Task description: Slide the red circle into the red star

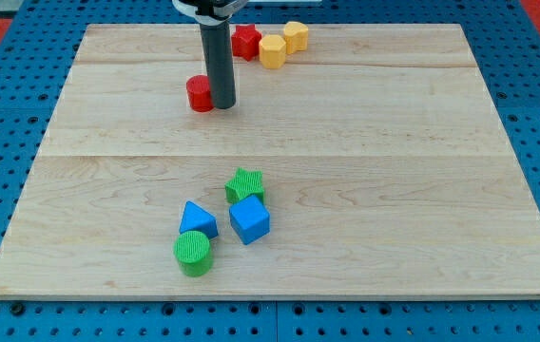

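Note:
The red circle (pixel 198 93) lies on the wooden board toward the view's top left of centre. My tip (pixel 223 104) stands right against its right side, touching or nearly touching it. The red star (pixel 245 41) lies near the board's top edge, up and to the right of the red circle, partly behind my rod.
A yellow hexagon (pixel 272 51) and a yellow block (pixel 296 36) lie just right of the red star. Lower in the view a green star (pixel 245 184), a blue cube (pixel 249 220), a blue triangle (pixel 197 219) and a green circle (pixel 193 253) cluster together.

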Available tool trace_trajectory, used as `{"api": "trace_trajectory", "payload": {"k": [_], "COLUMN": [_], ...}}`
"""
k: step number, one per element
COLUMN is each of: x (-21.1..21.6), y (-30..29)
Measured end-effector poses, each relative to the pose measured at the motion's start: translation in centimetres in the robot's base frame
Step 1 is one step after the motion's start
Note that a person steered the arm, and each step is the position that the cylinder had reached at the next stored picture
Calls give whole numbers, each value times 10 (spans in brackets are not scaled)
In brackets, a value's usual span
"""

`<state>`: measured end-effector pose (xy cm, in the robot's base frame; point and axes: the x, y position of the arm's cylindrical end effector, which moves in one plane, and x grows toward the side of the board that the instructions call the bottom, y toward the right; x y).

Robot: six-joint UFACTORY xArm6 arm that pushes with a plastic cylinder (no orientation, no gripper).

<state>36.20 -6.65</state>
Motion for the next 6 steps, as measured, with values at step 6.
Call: {"api": "trace_trajectory", "payload": {"k": [6], "x": [-86], "y": [-235]}}
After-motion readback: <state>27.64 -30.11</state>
